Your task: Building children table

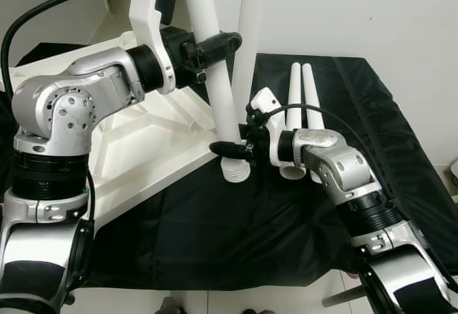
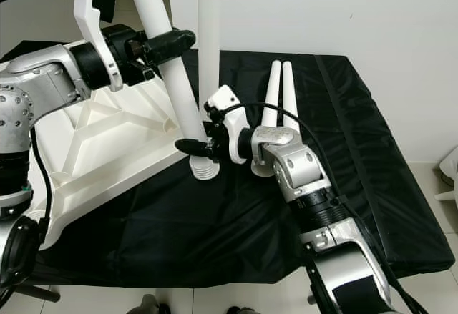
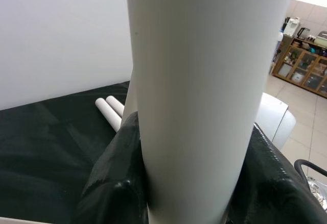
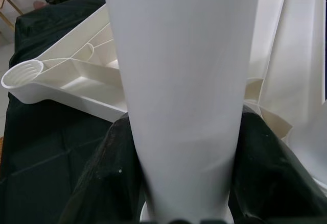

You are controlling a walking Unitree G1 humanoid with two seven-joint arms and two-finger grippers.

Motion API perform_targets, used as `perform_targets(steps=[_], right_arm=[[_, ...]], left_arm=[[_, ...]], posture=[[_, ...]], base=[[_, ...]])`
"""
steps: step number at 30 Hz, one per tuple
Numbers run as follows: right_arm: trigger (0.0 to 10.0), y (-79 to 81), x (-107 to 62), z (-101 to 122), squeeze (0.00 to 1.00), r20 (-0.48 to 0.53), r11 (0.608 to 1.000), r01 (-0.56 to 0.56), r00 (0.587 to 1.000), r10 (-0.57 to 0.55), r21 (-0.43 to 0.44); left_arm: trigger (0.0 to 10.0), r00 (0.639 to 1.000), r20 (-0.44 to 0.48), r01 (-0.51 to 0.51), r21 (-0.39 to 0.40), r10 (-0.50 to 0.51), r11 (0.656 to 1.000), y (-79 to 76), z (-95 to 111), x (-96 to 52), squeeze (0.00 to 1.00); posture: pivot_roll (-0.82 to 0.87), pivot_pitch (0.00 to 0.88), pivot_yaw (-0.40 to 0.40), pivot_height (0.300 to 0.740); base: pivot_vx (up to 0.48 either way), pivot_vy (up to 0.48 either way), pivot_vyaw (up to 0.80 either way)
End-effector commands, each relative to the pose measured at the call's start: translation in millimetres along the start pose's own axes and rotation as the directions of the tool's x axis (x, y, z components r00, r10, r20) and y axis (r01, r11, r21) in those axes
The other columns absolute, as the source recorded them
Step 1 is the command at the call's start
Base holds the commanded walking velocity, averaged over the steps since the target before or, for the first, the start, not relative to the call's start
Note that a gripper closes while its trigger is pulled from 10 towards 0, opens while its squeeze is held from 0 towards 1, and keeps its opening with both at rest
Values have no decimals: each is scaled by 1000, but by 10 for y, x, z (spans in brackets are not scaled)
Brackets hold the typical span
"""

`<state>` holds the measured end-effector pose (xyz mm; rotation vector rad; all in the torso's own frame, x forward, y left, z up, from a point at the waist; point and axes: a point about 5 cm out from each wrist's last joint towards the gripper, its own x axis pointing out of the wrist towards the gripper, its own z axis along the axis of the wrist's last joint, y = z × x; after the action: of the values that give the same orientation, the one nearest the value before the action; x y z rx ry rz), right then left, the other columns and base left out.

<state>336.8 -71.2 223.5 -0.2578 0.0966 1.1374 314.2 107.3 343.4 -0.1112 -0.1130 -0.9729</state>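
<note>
On the left, the white tabletop (image 1: 154, 146) lay upside down, ribbed underside up, on the black-covered surface (image 1: 236, 235). The left tool (image 1: 215, 44) was clenched around the upper part of a white table leg (image 1: 218, 89) that leaned by the tabletop's right corner, its ridged lower end just beside that corner. A second leg (image 1: 249, 35) stood upright just behind it. The right tool (image 1: 230, 151) was grasping the leaning leg close to its lower end. Farther right, two more legs (image 1: 300, 99) lay side by side on the surface, with a narrow gap between them. That made four legs and one tabletop.
</note>
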Motion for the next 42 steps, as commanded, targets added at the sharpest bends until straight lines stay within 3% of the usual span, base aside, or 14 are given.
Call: perform_targets(steps=[1, 2, 5, 6, 15, 16, 27, 28, 42], right_arm=[[0, -16, 2, -45, 0, -40, 1000, 2, 999, -2, 8], [4275, -13, 8, -62, 0, -49, 1000, 1, 999, 0, 17], [4275, -9, 16, -84, 0, -60, 1000, 0, 998, 2, 28], [10000, -12, 27, -86, 0, -59, 1000, 9, 998, -7, 21], [10000, -46, 42, -60, 0, -30, 999, 47, 998, -47, 27], [10000, -54, 43, -48, 0, -19, 998, 54, 998, -53, 32], [10000, -132, 55, 21, 0, 47, 987, 135, 989, -139, 89], [10000, -142, 55, 35, 0, 63, 985, 145, 986, -152, 96], [10000, -214, 22, 252, 0, 210, 978, 192, 956, -204, 77]], left_arm=[[10000, 999, 26, 38, 40, -39, 998, -93, 113, 14, 0], [10000, 999, 32, 42, 38, -44, 998, -101, 129, 16, 0], [10000, 998, 40, 47, 37, -49, 998, -110, 148, 19, 0], [10000, 997, 44, 55, 39, -56, 998, -120, 152, 19, 0], [10000, 996, 56, 63, 37, -65, 997, -118, 167, 11, 0], [10000, 995, 66, 75, 23, -77, 997, -125, 171, 6, 1000], [10000, 986, 71, 152, -5, -151, 988, -182, 178, -61, 1000], [10000, 986, 79, 148, -22, -145, 989, -150, 188, -85, 0], [10000, 987, 148, 86, -101, -71, 991, 69, 209, -308, 0]], posture=[[38, 101, -41, 740], [38, 102, -41, 740], [38, 102, -41, 740], [38, 101, -40, 740], [38, 99, -41, 740], [39, 96, -40, 740], [39, 88, -38, 740], [40, 86, -38, 740], [38, 71, -38, 740]], base=[[0, 0, 0], [0, 0, 0], [0, 0, 0], [0, 0, 0], [0, 0, 0], [0, 0, 0], [0, 0, 0], [0, 0, 0], [0, 0, 0]])
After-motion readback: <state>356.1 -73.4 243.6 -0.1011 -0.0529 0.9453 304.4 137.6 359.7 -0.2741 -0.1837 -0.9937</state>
